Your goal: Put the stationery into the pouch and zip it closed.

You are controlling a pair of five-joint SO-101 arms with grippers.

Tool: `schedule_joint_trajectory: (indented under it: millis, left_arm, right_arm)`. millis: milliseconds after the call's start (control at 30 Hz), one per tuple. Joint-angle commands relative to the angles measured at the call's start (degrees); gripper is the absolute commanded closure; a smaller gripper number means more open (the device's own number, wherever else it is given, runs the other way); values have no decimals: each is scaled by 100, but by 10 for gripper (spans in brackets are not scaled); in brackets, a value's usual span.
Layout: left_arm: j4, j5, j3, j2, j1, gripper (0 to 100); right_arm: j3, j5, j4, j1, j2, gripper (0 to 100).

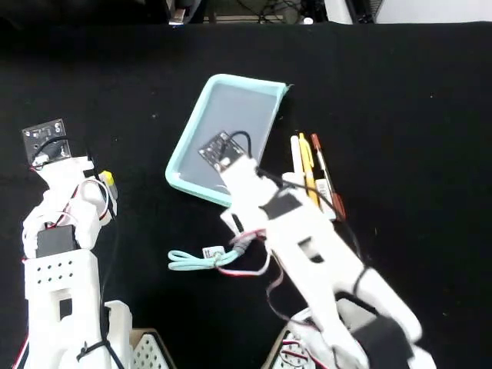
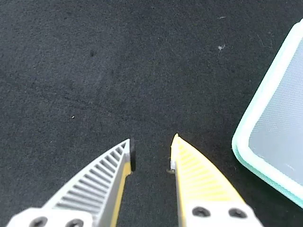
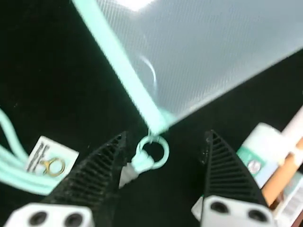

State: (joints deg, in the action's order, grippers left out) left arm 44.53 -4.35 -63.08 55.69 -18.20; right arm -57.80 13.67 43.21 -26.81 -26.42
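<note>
Right end effector (image 3: 165, 135), partly open and empty, straddles the zip ring (image 3: 152, 152) of the pouch (image 3: 203, 52); left end effector (image 2: 152, 138) hangs open, empty, above the tabletop (image 2: 94, 71)

A matt black cloth (image 1: 400, 100) covers the table. At frame centre lies a pouch (image 1: 231, 115) of frosted, translucent plastic with smooth mint trim. To its right are glossy plastic pens (image 1: 307, 161). Ribbed black plastic forms the fingers (image 3: 227, 175) of the right gripper (image 3: 165, 134).
</note>
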Motion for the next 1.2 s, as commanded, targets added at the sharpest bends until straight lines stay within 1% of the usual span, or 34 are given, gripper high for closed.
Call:
schedule_joint_trajectory:
  millis: [0, 100, 167, 267, 367, 567, 667, 1033, 1100, 1167]
  left_arm:
    - [-123, -44, 48, -9, -48, 845]
    - [-123, -44, 48, -9, -48, 845]
    - [-123, -44, 48, -9, -48, 845]
    - [-123, -44, 48, -9, -48, 845]
    - [-123, -44, 48, -9, -48, 845]
    - [-114, -44, 48, -9, -48, 845]
    - [-114, -44, 48, -9, -48, 845]
    - [-114, -53, 48, -9, -40, 845]
    - [-123, -53, 48, -9, -31, 845]
    - [-123, -53, 48, -9, -13, 845]
  right_arm:
    - [-312, -255, 35, -62, -479, 751]
    - [-391, -615, 44, -132, -479, 751]
    - [-356, -870, 158, -360, -479, 750]
    - [-171, -1389, 554, -888, -479, 750]
    - [-40, -1837, 844, -1046, -479, 750]
    - [-101, -1829, 923, -325, -479, 750]
    - [-268, -1829, 905, -185, -479, 750]
    - [-453, -1881, 730, -185, -479, 750]
    - [-514, -1916, 615, -325, -462, 750]
    - [-585, -2224, 360, -659, -312, 750]
